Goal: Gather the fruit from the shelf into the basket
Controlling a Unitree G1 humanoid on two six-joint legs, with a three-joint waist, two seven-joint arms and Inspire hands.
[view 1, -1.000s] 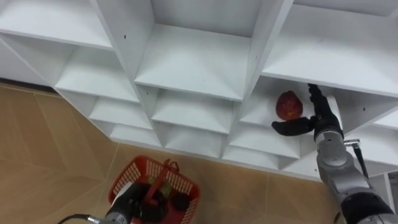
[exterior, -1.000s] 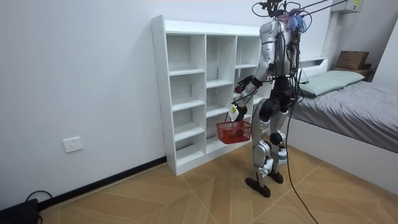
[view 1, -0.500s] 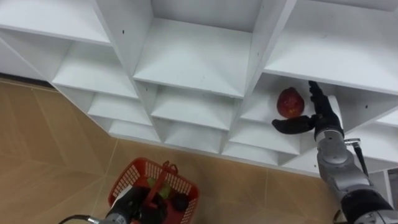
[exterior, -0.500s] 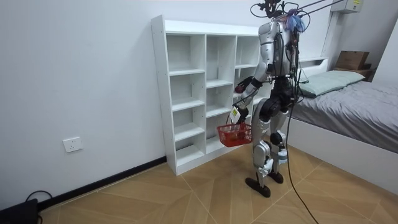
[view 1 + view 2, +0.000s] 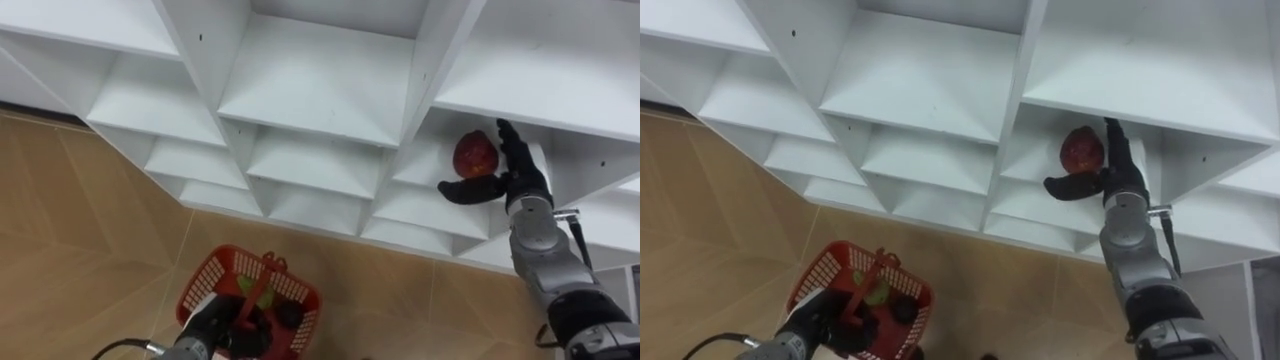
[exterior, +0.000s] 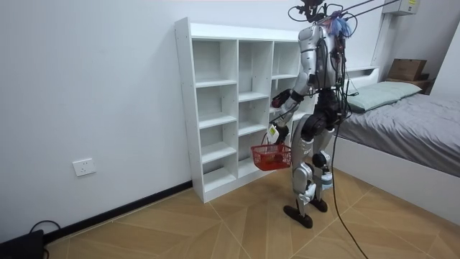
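The red fruit (image 5: 476, 153) lies in a compartment of the white closet (image 5: 320, 90), at 2 o'clock in the left eye view; the right hand (image 5: 512, 178) is reached in beside it, spread apart - straight fingers (image 5: 510, 145) stand along the fruit's 3 o'clock side and the thumb stretches out under it at 6 o'clock; whether they touch it cannot be told. At 7 o'clock, low over the wooden floor (image 5: 80, 230), the left hand (image 5: 215, 325) is curled round the handle (image 5: 250, 298) of the red basket (image 5: 205, 283), which hangs from it; 1 green piece (image 5: 876, 293) and 1 dark piece (image 5: 288, 318) lie inside. In the room view the robot stands upright facing the closet - a bed (image 6: 410, 119) lies at 3 o'clock behind it.
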